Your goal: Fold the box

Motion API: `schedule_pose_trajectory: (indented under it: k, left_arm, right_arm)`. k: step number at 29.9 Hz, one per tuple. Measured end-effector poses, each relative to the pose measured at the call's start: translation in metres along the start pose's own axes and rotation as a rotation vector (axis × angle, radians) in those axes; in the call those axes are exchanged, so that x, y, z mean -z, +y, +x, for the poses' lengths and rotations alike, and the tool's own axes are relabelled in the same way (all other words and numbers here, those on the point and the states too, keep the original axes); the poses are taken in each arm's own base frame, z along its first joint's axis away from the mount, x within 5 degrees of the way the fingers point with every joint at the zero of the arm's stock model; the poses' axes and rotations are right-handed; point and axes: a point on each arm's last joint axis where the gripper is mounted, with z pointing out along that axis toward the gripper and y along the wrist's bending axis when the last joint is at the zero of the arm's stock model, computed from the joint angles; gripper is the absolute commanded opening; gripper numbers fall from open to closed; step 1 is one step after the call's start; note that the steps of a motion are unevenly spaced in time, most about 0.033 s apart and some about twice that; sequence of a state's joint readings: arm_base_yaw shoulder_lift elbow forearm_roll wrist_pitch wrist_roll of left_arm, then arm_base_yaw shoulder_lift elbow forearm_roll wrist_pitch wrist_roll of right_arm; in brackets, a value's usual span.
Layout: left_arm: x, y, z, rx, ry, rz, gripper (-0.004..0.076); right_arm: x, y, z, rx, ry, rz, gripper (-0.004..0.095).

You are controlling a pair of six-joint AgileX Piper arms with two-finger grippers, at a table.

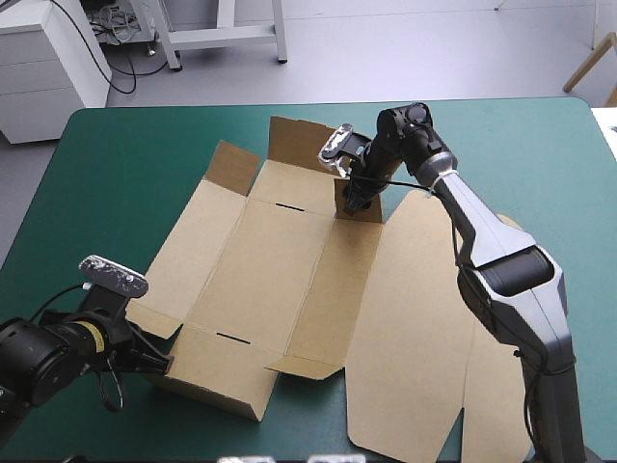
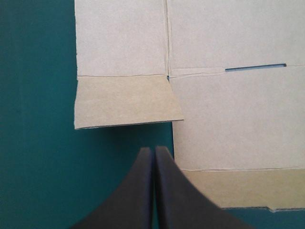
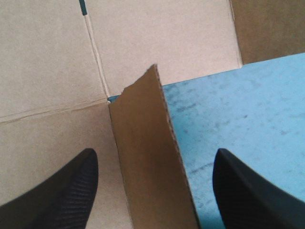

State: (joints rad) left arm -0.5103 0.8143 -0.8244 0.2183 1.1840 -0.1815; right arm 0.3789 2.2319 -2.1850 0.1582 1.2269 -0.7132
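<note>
The brown box (image 1: 280, 260) lies spread on the teal-green table, its far flaps (image 1: 294, 140) and near wall (image 1: 217, 381) partly raised. At the box's far side my right gripper (image 1: 355, 201) hangs open over a small upright flap (image 1: 359, 207). In the right wrist view this flap (image 3: 147, 162) stands between the gripper's (image 3: 156, 152) spread black fingers without touching them. My left gripper (image 1: 154, 362) hovers at the box's near left corner. Its fingers are shut in one point (image 2: 153, 151) above the bare cover, just short of a small corner flap (image 2: 124, 102).
The box's wide lid panel (image 1: 424, 328) lies flat toward the right, reaching the near edge of the table. Bare teal-green cover (image 1: 125, 164) shows on the far left and along the far edge. The right arm (image 1: 492, 260) stretches over the lid panel.
</note>
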Motion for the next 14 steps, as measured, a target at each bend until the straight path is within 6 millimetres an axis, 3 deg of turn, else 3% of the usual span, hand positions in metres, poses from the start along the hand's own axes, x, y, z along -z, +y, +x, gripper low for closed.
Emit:
schedule_pose_trajectory:
  k: [5, 10, 14]
  left_arm:
    - [0.0000, -0.0001, 0.0000, 0.001, 0.000, 0.002, -0.0010]
    - [0.0000, -0.0002, 0.0000, 0.001, 0.000, 0.002, -0.0010]
    - [0.0000, -0.0002, 0.0000, 0.001, 0.000, 0.002, -0.0010]
  right_arm:
    - [-0.0069, 0.0000, 0.0008, -0.004, 0.007, -0.013, 0.0296]
    - [-0.0071, 0.0004, 0.0009, -0.004, 0.007, -0.017, -0.0021]
    - [-0.0072, 0.0021, -0.0004, 0.000, 0.000, -0.028, -0.0018]
